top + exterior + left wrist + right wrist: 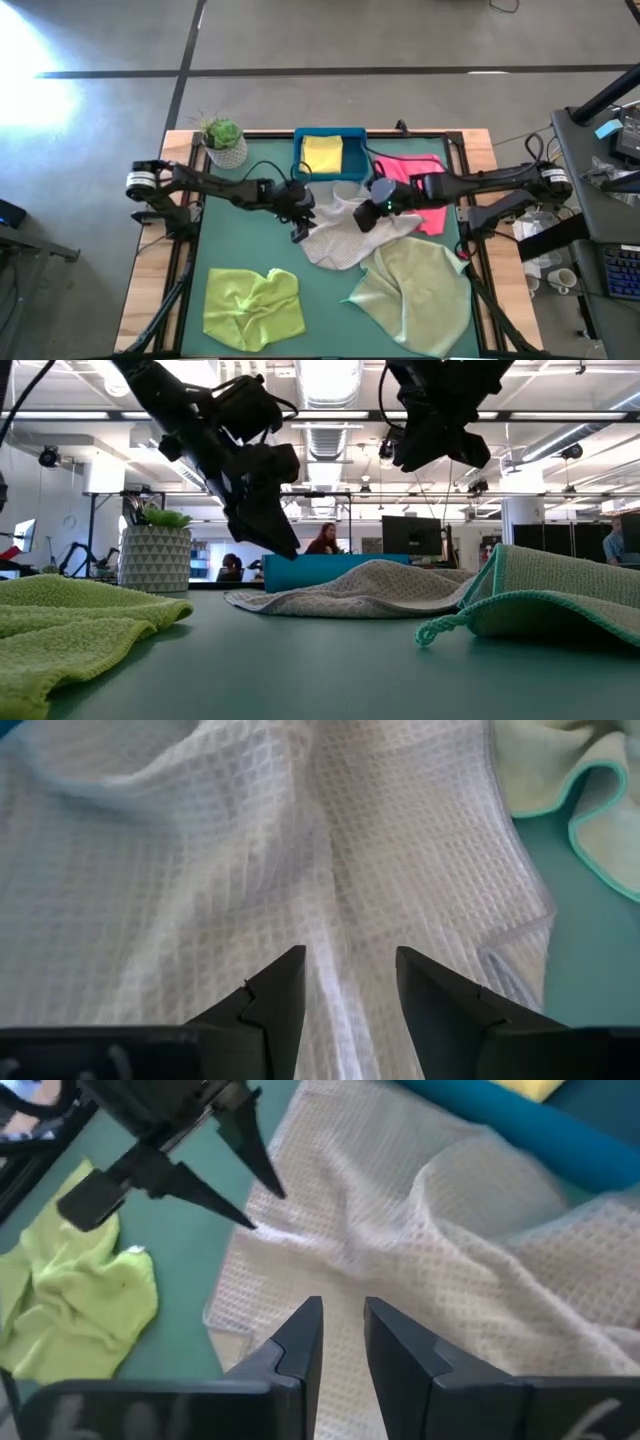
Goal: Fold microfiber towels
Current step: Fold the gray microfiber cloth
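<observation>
The grey towel [335, 235] lies rumpled mid-desk, soft, limp and light; best pinched at a corner. Left hand [345, 995] gapes above it, empty; right hand [342, 1342] narrow, seemingly empty.

We see a crumpled towel [337, 235] mid-tabletop [240, 240], the tray [330, 135] behind it holding a folded towel [323, 153], a plant pot [224, 143] left of the tray, another towel [252, 308] front left, a larger towel [415, 295] front right.

You had grey concrete floor [400, 40] crossed by dark lines, glare at one corner. Behind the table: open office, ceiling strip lights [330, 380], white columns [105, 495], monitors [410, 535], seated people [325, 540].
</observation>
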`<action>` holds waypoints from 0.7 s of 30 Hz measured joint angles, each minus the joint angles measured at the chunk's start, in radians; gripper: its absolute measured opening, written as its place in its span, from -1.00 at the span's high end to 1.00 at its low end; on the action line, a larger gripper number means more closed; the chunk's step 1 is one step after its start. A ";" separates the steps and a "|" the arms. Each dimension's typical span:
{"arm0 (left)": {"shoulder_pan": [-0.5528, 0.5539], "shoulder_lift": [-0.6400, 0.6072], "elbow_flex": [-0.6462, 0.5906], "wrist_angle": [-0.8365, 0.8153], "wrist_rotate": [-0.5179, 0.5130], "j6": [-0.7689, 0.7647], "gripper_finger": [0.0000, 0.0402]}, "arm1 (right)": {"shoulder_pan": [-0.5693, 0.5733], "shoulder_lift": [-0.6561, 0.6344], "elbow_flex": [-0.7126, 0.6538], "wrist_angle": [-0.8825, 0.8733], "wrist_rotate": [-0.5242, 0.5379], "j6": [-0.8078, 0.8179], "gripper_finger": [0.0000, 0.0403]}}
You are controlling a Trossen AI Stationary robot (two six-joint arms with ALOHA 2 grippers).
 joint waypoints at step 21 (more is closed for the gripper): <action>-0.041 0.198 0.017 0.055 -0.031 -0.002 0.30 | 0.043 0.000 -0.013 0.000 0.021 0.052 0.68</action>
